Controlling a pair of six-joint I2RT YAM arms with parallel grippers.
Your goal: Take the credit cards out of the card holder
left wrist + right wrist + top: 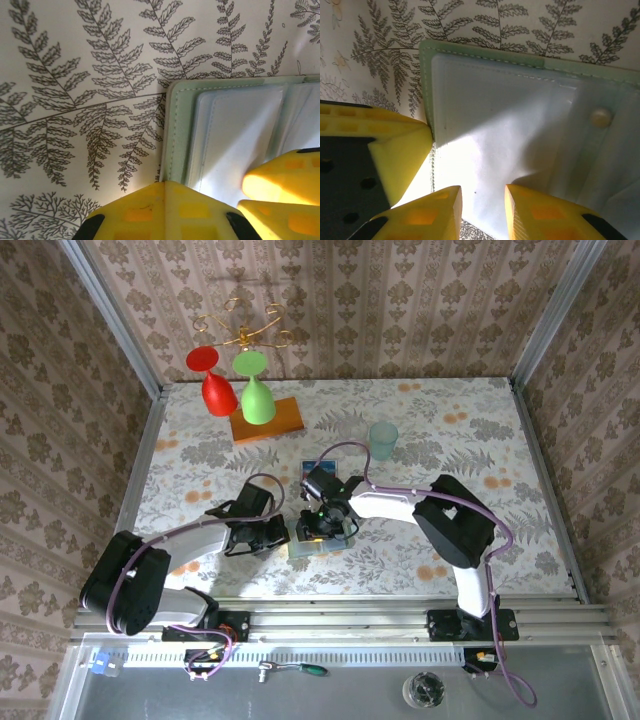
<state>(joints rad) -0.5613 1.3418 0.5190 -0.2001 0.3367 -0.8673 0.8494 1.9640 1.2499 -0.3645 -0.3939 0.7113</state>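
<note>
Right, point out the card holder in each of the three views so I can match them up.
Top external: card holder is a small pale patch at low centre, near the table's front edge.
Left wrist: card holder is on the right half, its green stitched corner near mid-frame.
Right wrist: card holder covers the centre and right, pale pocket facing up.
Shared landmark: the leaf-print table cover bordering the holder's green edge.

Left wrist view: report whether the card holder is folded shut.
No, the card holder lies open on the fern-print table, with its pale inner pockets facing up.
</note>
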